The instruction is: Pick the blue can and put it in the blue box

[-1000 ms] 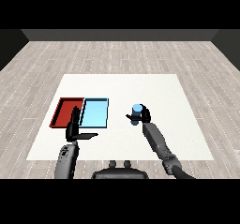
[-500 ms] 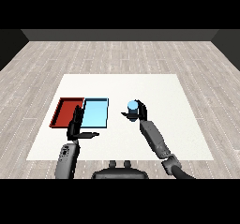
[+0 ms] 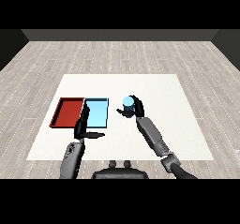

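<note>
The right hand (image 3: 136,107), curled round the blue can (image 3: 127,104), has carried it leftward (nearing the blue tray (image 3: 96,113)).

One bench (image 3: 154,92). Two trays on it: one red tray (image 3: 70,112) and one blue tray (image 3: 97,112), the blue one touching the red tray's right side. One can (image 3: 127,104), right of the blue tray. Two hands: the left hand (image 3: 84,126) and the right hand (image 3: 138,108).
</note>
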